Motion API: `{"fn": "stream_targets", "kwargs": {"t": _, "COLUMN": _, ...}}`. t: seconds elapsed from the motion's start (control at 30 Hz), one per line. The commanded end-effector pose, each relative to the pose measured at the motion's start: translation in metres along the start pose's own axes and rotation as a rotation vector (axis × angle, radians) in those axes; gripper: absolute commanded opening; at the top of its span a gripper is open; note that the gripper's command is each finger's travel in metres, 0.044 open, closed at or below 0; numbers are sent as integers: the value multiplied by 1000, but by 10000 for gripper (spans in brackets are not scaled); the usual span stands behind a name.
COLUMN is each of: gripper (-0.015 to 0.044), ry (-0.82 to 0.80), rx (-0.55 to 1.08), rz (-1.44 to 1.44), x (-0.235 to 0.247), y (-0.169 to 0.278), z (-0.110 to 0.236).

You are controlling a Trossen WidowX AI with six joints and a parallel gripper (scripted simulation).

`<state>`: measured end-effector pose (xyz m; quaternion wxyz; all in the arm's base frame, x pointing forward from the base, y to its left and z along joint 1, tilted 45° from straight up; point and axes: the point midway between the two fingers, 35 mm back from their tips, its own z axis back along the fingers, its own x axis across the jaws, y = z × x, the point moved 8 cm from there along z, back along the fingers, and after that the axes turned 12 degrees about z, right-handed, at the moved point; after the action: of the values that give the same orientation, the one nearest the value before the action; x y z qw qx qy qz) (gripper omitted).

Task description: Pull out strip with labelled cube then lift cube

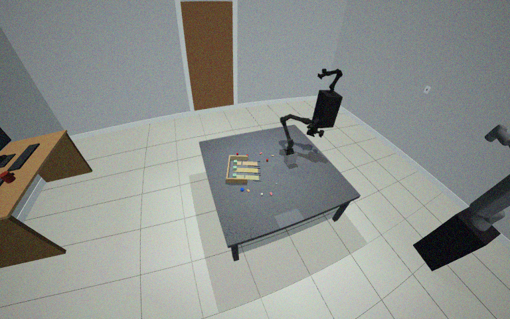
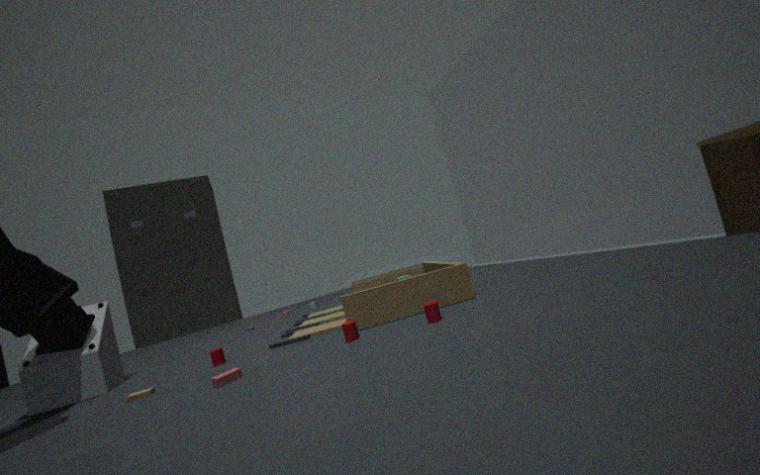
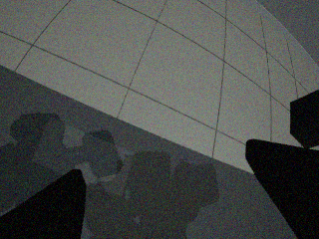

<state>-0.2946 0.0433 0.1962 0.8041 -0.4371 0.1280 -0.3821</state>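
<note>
Three pale strips lie side by side, reaching out of a wooden tray [image 1: 228,169] [image 2: 392,297]: the top strip [image 1: 251,163], the middle strip [image 1: 250,170] and the bottom strip [image 1: 252,177] in the top view. A light green cube [image 1: 234,161], another green cube [image 1: 234,168] and a third green cube [image 1: 234,175] sit at their inner ends. The top and bottom strips seem to show a dark break near the cubes; the middle one looks unbroken. Any label is too small to read. My gripper [image 1: 315,132] [image 3: 167,165] is open and empty, raised near the table's edge, far from the tray.
Red cylinders [image 2: 431,312] [image 2: 349,331] [image 2: 217,356] and a pink block [image 2: 227,377] stand near the tray and arm base. A blue piece [image 1: 242,189] and several small pieces lie on the tray's other side. Thin dark bars lie by the strips' outer ends.
</note>
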Motion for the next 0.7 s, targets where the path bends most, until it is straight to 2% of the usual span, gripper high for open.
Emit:
{"fn": "stream_targets", "kwargs": {"t": 0.0, "gripper": 400, "ry": 9, "rx": 3, "rz": -4, "x": -1, "y": 1, "z": 1}}
{"fn": "stream_targets", "kwargs": {"t": 0.37, "gripper": 400, "ry": 558, "rx": 165, "rz": -303, "x": -63, "y": 85, "z": 86}}
{"fn": "stream_targets", "kwargs": {"t": 0.67, "gripper": 400, "ry": 983, "rx": 328, "rz": -591, "x": -68, "y": 167, "z": 168}}
